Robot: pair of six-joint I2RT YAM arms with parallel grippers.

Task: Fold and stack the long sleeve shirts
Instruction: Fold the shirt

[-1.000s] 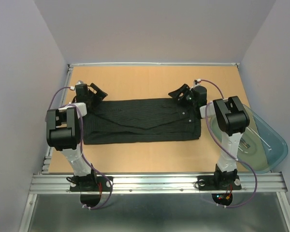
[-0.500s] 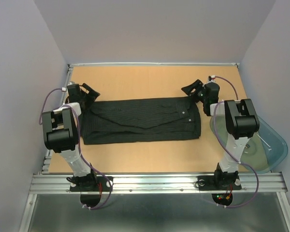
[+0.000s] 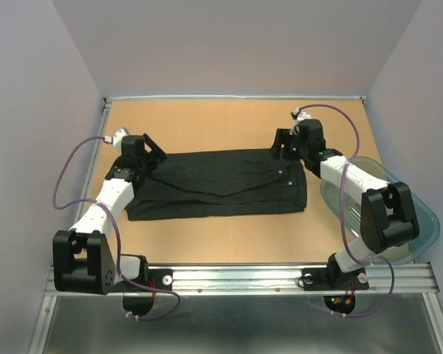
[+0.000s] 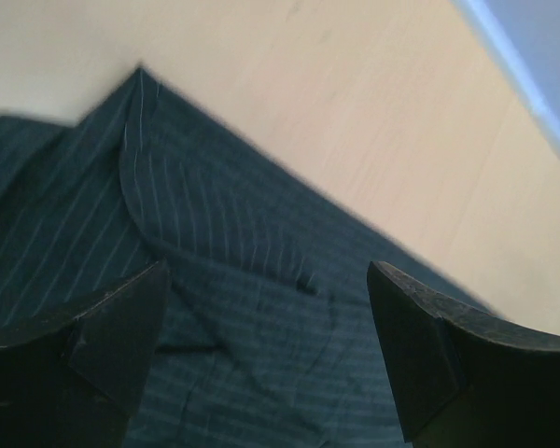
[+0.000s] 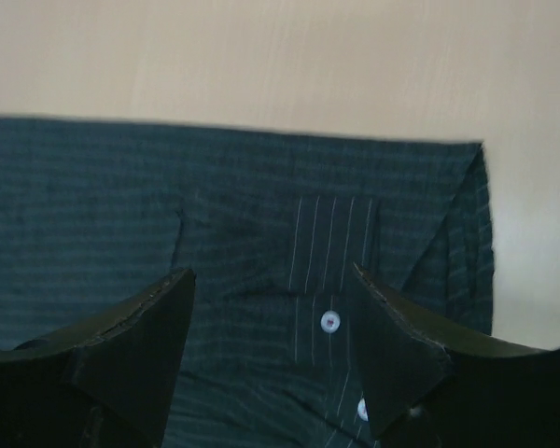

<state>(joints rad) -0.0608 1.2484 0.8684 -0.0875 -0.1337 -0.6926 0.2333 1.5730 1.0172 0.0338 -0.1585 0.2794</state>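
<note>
One long sleeve shirt, black with fine pale pinstripes, lies folded into a long flat band across the middle of the table. My left gripper hovers open over the band's far left corner; the left wrist view shows striped cloth between its fingers, with nothing gripped. My right gripper stands open over the far right corner. In the right wrist view, white buttons on the shirt show between the spread fingertips.
A clear plastic tub sits off the table's right side, beside the right arm. Purple-grey walls close in the wooden table on the left, back and right. A metal rail runs along the near edge.
Both arms have raised their grippers. The left gripper is still over the shirt's left end, and the right gripper is still over its right end. The shirt has not moved.
</note>
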